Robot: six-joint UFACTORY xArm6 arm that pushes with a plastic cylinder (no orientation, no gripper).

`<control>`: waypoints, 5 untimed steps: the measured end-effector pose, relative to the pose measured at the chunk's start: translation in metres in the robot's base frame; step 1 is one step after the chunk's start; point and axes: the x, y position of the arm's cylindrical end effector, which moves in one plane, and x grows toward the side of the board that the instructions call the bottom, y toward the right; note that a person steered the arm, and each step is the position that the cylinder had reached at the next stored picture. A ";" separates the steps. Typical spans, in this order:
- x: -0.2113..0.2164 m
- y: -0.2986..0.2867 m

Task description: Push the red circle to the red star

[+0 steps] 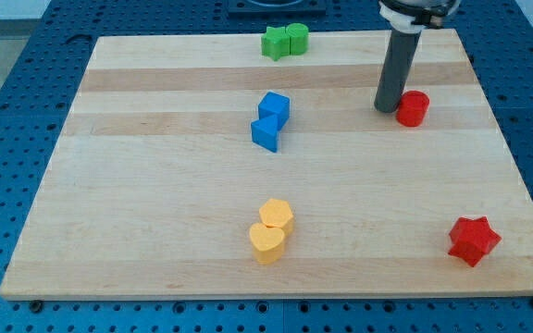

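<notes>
The red circle point(413, 108) is a short red cylinder at the view's upper right of the wooden board. My tip point(387, 107) stands on the board right against the circle's left side, touching or nearly touching it. The dark rod rises from there to the view's top. The red star point(473, 240) lies at the view's lower right, near the board's right edge, well below the circle and a little to its right.
Two blue blocks point(270, 121) touch each other at the centre left. Two green blocks point(285, 42) sit at the board's top edge. Two yellow blocks point(271, 231) touch near the bottom centre. The wooden board point(155, 185) lies on a blue perforated table.
</notes>
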 end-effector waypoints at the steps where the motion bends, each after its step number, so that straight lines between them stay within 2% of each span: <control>1: -0.025 0.006; 2: -0.012 0.033; 4: 0.079 0.036; 5: 0.110 0.036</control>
